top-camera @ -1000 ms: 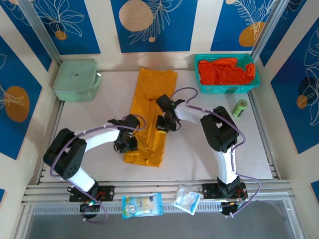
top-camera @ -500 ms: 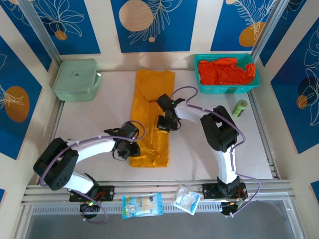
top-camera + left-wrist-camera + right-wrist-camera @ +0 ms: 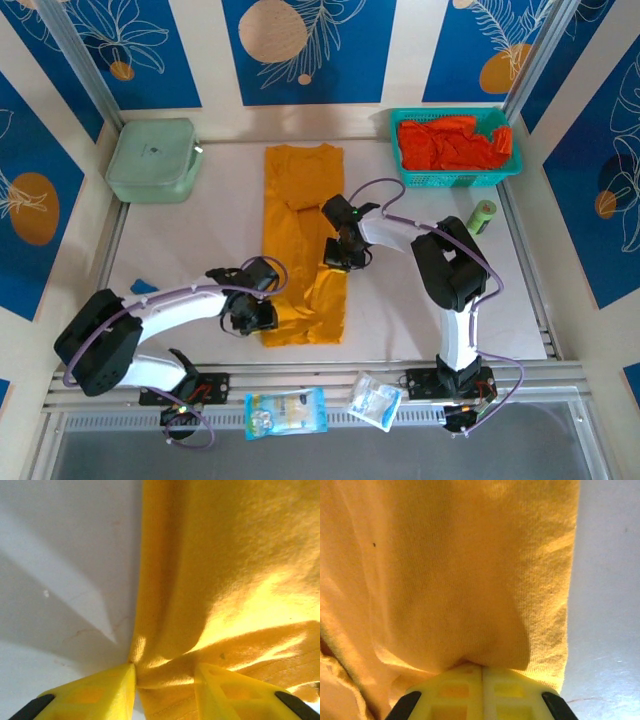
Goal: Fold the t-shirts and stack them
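Note:
A mustard-yellow t-shirt (image 3: 300, 215) lies as a long narrow strip down the middle of the table. My left gripper (image 3: 256, 312) is at its near left edge, where the left wrist view has the jaws (image 3: 165, 672) open around a bunched fold of yellow cloth (image 3: 215, 580). My right gripper (image 3: 346, 254) sits on the strip's right edge, halfway along. Its fingertips (image 3: 482, 667) are pressed together on the yellow fabric (image 3: 460, 570). Several red-orange t-shirts (image 3: 455, 143) are heaped in the teal basket (image 3: 400, 168) at the back right.
A pale green lidded box (image 3: 151, 160) stands at the back left. A green can (image 3: 483, 216) lies right of the right arm, below the basket. Two plastic packets (image 3: 286, 412) (image 3: 375, 400) rest on the near rail. Bare white tabletop (image 3: 180, 240) flanks the strip.
The left gripper has drawn back toward the near edge with the yellow shirt. The strip has slid nearer and lies straighter and flatter.

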`<state>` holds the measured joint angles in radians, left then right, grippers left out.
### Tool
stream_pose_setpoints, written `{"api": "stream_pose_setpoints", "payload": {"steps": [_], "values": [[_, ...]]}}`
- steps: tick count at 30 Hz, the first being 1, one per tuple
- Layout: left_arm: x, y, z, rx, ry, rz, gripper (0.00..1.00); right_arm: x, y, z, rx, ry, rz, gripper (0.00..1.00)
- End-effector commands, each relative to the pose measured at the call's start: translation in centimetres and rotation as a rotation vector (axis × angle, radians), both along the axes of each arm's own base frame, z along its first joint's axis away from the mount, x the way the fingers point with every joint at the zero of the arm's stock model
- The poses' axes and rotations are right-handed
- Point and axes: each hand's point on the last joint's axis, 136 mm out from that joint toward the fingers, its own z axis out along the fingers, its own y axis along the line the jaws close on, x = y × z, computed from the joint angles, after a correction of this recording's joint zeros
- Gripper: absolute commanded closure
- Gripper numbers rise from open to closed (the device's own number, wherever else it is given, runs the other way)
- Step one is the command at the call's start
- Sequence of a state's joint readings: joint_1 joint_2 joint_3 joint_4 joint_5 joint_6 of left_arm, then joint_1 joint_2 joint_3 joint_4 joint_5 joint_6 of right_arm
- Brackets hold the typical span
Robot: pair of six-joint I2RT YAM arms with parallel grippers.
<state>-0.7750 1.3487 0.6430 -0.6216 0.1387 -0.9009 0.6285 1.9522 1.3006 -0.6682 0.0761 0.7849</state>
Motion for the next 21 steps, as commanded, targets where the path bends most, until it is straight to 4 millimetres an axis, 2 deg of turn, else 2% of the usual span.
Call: {"api": "stream_pose_setpoints", "payload": {"steps": [1,4,5,7,9,12,14,15,18,21], "values": [[-1.6,2.2,-0.4,0.1,0.053,0.016,0.59,-1.5,-1.0,-1.4,-0.056,0.051,0.007,1.0],[-0.5,1.6,0.9,0.097,0.017,-0.003,0.49,0.1,-0.3,0.2,-0.021,0.002,0.032,1.0],[0.0,1.4,1.7,0.097,-0.001,-0.017,0.45,0.9,0.0,1.3,-0.004,-0.028,0.045,0.99],[1.2,0.8,3.7,0.093,-0.047,-0.046,0.37,2.5,0.3,4.4,0.016,-0.117,0.076,0.94],[2.6,0.5,6.4,0.097,-0.118,-0.077,0.29,3.9,0.3,8.5,0.039,-0.23,0.124,0.88],[5.3,0.5,11.1,0.109,-0.295,-0.139,0.19,4.6,0.1,15.4,0.099,-0.424,0.231,0.79],[7.4,0.4,14.7,0.112,-0.456,-0.203,0.12,3.9,-0.2,20.0,0.138,-0.571,0.33,0.73],[8.7,0.5,16.9,0.129,-0.559,-0.239,0.01,3.3,-0.4,22.6,0.155,-0.653,0.382,0.69],[11.7,0.4,23.3,0.172,-0.852,-0.346,0.01,0.9,-1.7,28.8,0.174,-0.864,0.513,0.59],[13.1,-0.8,29.4,0.156,-1.114,-0.464,0.01,-1.7,-3.5,32.4,0.153,-1.018,0.611,0.45]]}}
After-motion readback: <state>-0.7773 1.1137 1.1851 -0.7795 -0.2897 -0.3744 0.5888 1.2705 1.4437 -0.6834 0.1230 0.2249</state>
